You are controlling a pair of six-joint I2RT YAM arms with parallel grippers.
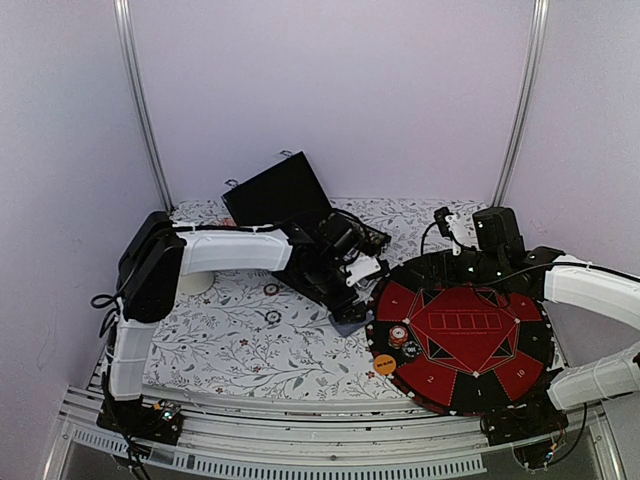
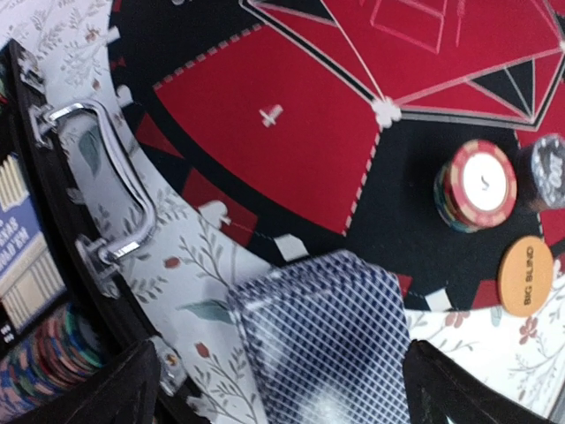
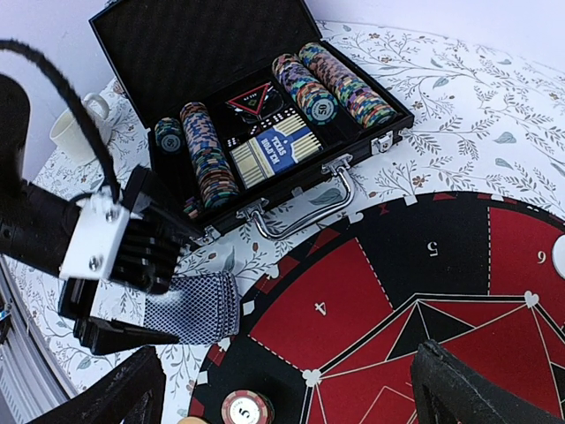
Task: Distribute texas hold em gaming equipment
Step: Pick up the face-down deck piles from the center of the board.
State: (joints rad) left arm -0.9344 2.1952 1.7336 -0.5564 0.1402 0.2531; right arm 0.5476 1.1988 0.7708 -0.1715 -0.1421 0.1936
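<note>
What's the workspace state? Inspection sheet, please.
surface: floral cloth under a round red-black mat.
job's things: card deck at the mat edge; chip stack on the mat, orange button at its rim; more chips in the open case.
clutter: cream cup beside the case.
end effectors: left end effector open around the deck; right end effector open, empty, over the mat.
cables: black cable looping along the left arm.
surroundings: pale walls, metal posts.
</note>
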